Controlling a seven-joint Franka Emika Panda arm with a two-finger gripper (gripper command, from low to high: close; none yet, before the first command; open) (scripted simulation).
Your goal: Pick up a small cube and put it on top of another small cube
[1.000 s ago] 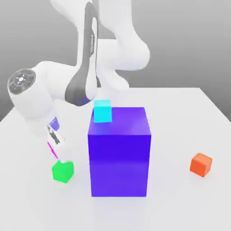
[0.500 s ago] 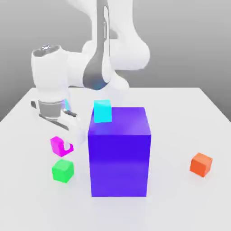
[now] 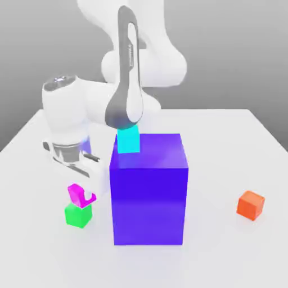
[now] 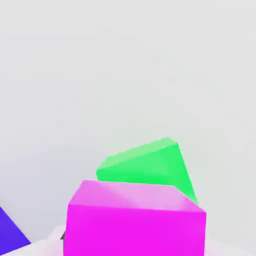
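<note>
Clamping the magenta cube (image 3: 75, 193) between closed fingers, the gripper (image 3: 82, 196) hangs low at the exterior view's left, just above the green cube (image 3: 77, 215). The magenta cube sits slightly tilted in the grip, and its lower edge looks to be touching or just short of the green cube's top; which of the two cannot be told from here. From the hand view the magenta cube (image 4: 135, 220) fills the foreground with the green cube (image 4: 150, 167) just beyond it, offset a little rather than squarely underneath.

Outward from the hand, the white wrist and forearm rise up and back toward the arm's base. Just beside the two cubes, toward the exterior view's right, stands the big blue-purple block (image 3: 148, 188), with a small cyan cube (image 3: 128, 140) at its far upper corner, partly behind the arm's grey link. A small orange cube (image 3: 250, 204) lies well apart on the white table (image 3: 236, 259), at the exterior view's right.

The step in hand appears to be the placing: the carry is done and the cube is being brought onto its target. The next move calls for squaring the magenta cube over the green one, levelling it, lowering until it rests flat, then opening the fingers and lifting straight up without nudging the stack.
</note>
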